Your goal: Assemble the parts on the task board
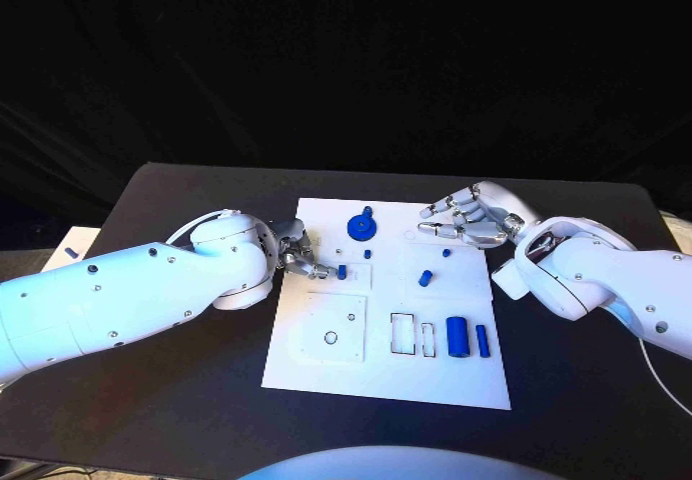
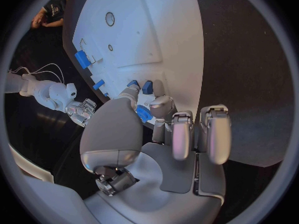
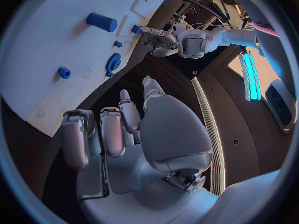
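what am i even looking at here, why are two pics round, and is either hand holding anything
This is a two-armed robot at a black table, seen from three cameras. The square picture looks down from its head. The round ones come from fisheye cameras at each wrist, just behind that hand.

On the table lies a white task board with small blue parts: a gear, a thick cylinder beside a thinner bar, and a small peg.

The left hand pinches a small blue part in its fingers at the board's edge. The right hand hovers by the board's far corner, fingers apart, holding nothing.
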